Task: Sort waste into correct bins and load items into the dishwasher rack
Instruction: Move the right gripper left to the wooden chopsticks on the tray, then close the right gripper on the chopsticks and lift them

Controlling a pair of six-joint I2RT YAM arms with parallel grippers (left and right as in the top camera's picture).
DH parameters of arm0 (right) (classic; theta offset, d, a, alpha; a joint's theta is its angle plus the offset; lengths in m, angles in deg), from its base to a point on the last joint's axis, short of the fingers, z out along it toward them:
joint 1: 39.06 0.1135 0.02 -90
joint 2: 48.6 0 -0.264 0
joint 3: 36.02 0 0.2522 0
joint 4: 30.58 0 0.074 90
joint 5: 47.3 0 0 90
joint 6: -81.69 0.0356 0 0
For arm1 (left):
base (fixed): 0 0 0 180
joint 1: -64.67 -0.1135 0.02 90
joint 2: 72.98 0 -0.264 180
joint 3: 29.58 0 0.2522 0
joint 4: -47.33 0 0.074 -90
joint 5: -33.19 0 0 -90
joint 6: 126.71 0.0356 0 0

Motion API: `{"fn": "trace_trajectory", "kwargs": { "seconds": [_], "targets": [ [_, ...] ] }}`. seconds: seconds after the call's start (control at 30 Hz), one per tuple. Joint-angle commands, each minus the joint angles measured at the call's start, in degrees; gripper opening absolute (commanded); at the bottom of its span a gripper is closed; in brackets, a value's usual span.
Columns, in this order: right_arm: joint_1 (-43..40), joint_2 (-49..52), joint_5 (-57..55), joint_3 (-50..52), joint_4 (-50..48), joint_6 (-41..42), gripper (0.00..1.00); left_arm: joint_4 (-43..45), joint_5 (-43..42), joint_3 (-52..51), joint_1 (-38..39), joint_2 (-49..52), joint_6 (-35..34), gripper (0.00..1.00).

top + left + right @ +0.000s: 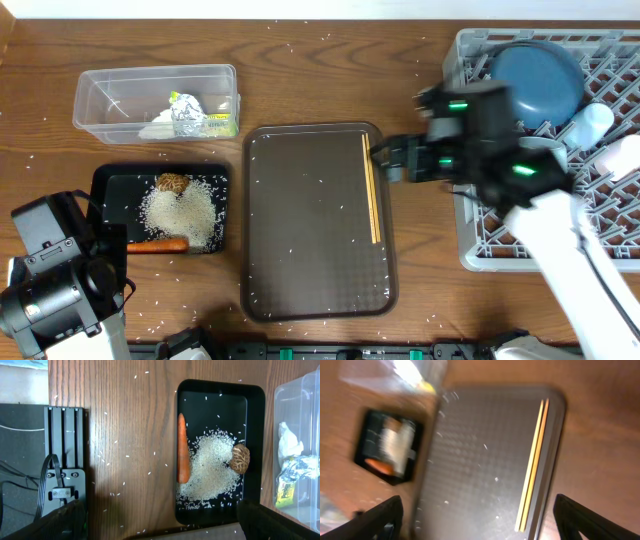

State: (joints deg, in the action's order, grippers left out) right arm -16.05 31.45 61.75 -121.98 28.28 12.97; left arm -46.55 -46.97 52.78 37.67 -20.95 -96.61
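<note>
— Where are the chopsticks?

— The pair of thin wooden chopsticks (371, 188) lies side by side on the large brown rectangular serving tray (310, 220), along its right rim, with nothing touching them.

— And the nearest claw?

— The right claw (384, 162) hangs just beside that rim, near the sticks' far end, between the serving tray and the big grey plastic lattice rack (478, 240). Its jaws stand wide with nothing in them. The wrist view is blurred, yet both fingers show at its lower corners, with the tray and sticks beyond.

— What sits in the rack?

— A large dark-blue round dish (535, 80) in the far part, with a pale cup (592, 120) just beside it. The arm hides more.

— The waste?

— Left of the serving tray. The shallow black rectangular tray (108, 180) holds a heap of white rice grains (185, 212), a brown food lump (173, 183) at the heap's far edge and an orange carrot (158, 245) along the near side. Beyond it, the clear rectangular plastic tub (100, 80) holds a crumpled foil ball (187, 112), a crumpled white tissue (157, 128) and a yellow-green packet (222, 122).

— The other claw?

— The left claw (160, 510) gapes wide and empty, near the black tray at the near left corner of the wooden counter (300, 70). Loose grains dot the counter and the serving tray.
</note>
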Motion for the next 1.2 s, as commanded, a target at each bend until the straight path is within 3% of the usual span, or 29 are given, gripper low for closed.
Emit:
{"fn": "trace_trajectory", "kwargs": {
  "seconds": [0.0,0.37,0.7,1.17],
  "targets": [
    [6.12,6.97,-13.0,0.74,-0.61,6.64,0.89,-0.22,1.16,-0.09,-0.31,-0.04,0.74,0.98],
    [13.81,25.0,-14.53,0.74,-5.88,8.83,0.82,-0.22,1.16,-0.09,-0.31,-0.04,0.74,0.98],
    [14.95,28.68,-20.48,0.74,-6.32,12.33,0.82,-0.22,1.16,-0.09,-0.31,-0.04,0.74,0.98],
    [14.95,30.71,-20.33,0.74,-8.28,12.35,0.82,-0.22,1.16,-0.09,-0.31,-0.04,0.74,0.98]
  ]
}}
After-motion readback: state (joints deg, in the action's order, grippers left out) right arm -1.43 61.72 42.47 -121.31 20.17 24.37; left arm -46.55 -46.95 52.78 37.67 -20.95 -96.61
